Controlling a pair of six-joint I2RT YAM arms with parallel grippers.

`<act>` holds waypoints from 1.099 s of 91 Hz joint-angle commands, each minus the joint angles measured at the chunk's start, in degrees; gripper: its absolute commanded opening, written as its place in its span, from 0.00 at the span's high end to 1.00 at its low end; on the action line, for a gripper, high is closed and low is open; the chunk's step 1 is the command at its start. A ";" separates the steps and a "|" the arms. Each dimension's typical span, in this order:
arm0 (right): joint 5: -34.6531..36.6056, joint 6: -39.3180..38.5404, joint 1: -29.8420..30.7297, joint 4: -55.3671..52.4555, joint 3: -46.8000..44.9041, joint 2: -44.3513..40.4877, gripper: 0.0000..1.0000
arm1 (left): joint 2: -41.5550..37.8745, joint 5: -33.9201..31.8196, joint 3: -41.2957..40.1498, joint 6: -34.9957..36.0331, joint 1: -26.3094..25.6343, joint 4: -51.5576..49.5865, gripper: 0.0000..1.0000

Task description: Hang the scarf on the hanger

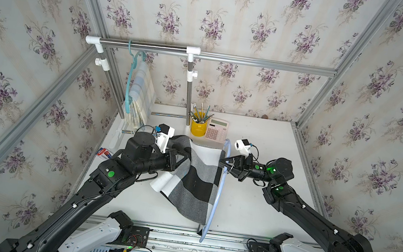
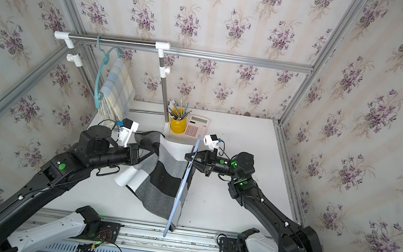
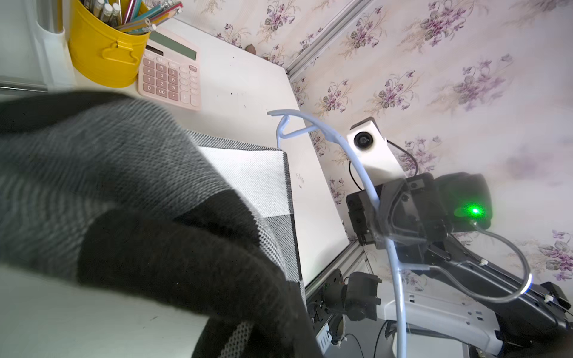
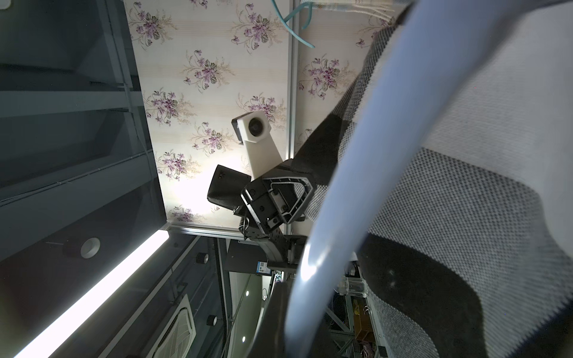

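Note:
The scarf (image 1: 197,183) (image 2: 160,177), checked in grey, black and white, is lifted off the white table (image 1: 250,207). One end is bunched in my left gripper (image 1: 186,157) (image 2: 149,151), which is shut on it, fingertips buried in the cloth. The scarf's far edge lies along the pale blue hanger (image 1: 217,196) (image 2: 179,191), which stands edge-on above the table. My right gripper (image 1: 222,162) (image 2: 188,157) is shut on the hanger's frame. The left wrist view shows the scarf (image 3: 155,186) close up and the hanger (image 3: 356,155). The right wrist view shows the hanger (image 4: 356,186) against the scarf (image 4: 465,201).
A clothes rack with a steel rail (image 1: 147,46) stands at the back left, carrying a teal hanger (image 1: 130,78) with a pale checked cloth (image 1: 141,93). A yellow pencil cup (image 1: 199,126) and a pink calculator (image 1: 217,130) sit just behind the scarf. A small red and blue packet (image 1: 104,154) lies at the table's left edge.

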 commanded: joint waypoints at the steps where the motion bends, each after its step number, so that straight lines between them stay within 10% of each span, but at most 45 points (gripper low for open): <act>1: 0.43 1.64 0.05 6.26 0.63 -0.07 1.00 | 0.74 -0.60 5.38 3.78 0.78 -9.72 1.00; 22: 0.87 5.53 0.14 12.60 -0.23 1.79 1.00 | 2.39 -3.11 12.26 6.60 1.69 -16.56 1.00; 80: 0.19 5.76 0.14 9.24 2.87 1.37 1.00 | 8.94 11.55 -22.73 -2.07 8.62 17.34 0.99; 90: 0.37 8.83 0.14 13.82 2.59 2.66 1.00 | 15.30 15.12 -23.83 -1.97 8.62 22.29 0.61; 100: 0.19 7.39 0.14 11.62 3.35 3.01 1.00 | 13.16 11.86 -18.63 2.36 9.87 12.97 0.43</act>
